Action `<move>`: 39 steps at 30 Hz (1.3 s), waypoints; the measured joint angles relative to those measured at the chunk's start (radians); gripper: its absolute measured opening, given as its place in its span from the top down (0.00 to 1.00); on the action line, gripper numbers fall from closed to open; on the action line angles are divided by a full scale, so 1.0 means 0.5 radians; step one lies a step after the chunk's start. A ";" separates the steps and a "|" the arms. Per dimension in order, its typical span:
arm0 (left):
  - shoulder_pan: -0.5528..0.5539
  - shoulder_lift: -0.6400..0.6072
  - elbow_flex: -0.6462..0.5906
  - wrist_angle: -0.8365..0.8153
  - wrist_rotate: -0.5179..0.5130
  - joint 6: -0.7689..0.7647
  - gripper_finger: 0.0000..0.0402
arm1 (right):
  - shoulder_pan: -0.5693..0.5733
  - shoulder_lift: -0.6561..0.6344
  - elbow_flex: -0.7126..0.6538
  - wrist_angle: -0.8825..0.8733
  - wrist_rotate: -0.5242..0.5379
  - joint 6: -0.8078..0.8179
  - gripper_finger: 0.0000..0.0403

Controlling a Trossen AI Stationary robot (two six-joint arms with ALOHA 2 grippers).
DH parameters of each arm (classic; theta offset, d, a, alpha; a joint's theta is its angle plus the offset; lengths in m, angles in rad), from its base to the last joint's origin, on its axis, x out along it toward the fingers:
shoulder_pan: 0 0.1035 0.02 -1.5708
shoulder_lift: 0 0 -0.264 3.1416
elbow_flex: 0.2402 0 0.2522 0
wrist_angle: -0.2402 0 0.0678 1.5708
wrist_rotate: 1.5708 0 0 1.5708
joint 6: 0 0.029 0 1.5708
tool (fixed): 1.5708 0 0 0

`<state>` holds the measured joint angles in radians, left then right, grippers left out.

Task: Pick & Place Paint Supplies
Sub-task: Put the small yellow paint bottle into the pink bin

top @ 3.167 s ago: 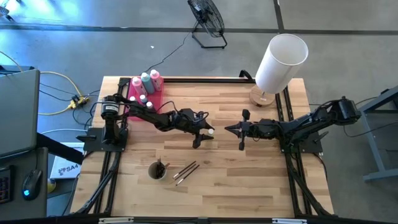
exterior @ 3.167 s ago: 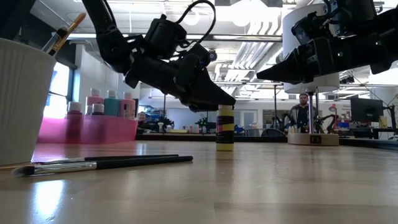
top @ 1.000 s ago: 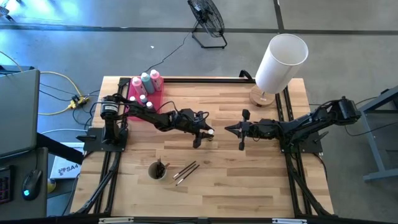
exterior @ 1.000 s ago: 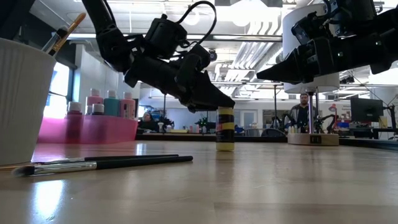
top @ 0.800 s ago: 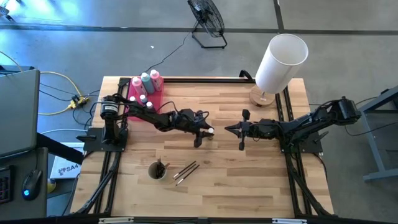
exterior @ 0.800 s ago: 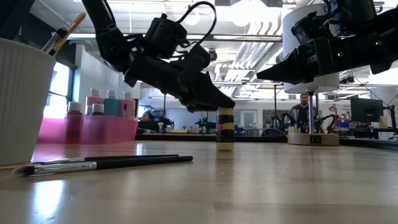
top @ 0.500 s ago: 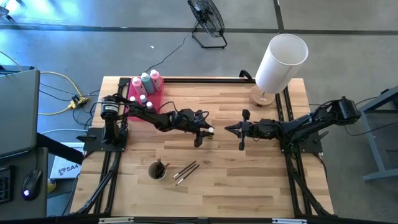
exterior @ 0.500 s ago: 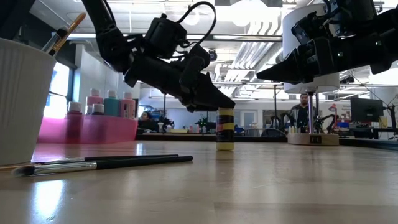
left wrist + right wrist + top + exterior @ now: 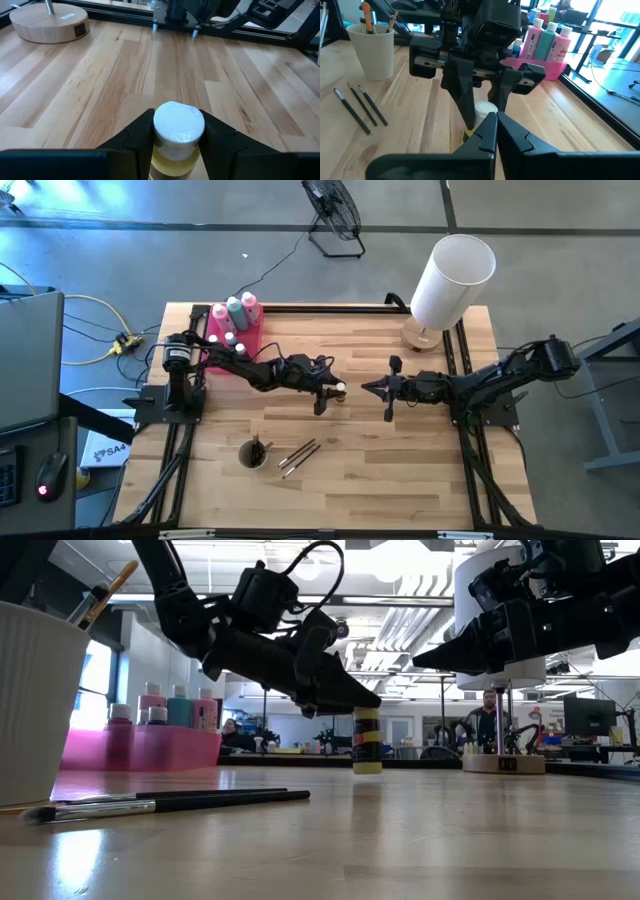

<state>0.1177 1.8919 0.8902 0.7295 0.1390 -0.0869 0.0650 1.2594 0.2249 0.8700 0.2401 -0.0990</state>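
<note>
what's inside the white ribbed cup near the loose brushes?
The white ribbed cup holds brushes standing upright, handles poking above the rim. Their lower ends and anything else at the bottom are hidden by the cup wall.

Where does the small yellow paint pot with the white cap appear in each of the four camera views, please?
High view: the paint pot sits mid-table at the left pincer.
Low view: it stands at centre, under that pincer's tips.
Left wrist view: bottom centre, between the two fingers.
Right wrist view: lower centre, behind the right pincer.
Shared landmark: the pink tray, absent only from the left wrist view.
</note>
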 joint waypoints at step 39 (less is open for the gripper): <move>0.579 -1.317 -0.004 -1.702 -0.364 0.037 0.71 | 0.001 0.000 0.000 -0.051 -0.001 0.000 0.99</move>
<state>0.4070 1.2334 0.8883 -0.1214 -0.0430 -0.0687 0.0654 1.2594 0.2249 0.8447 0.2398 -0.0989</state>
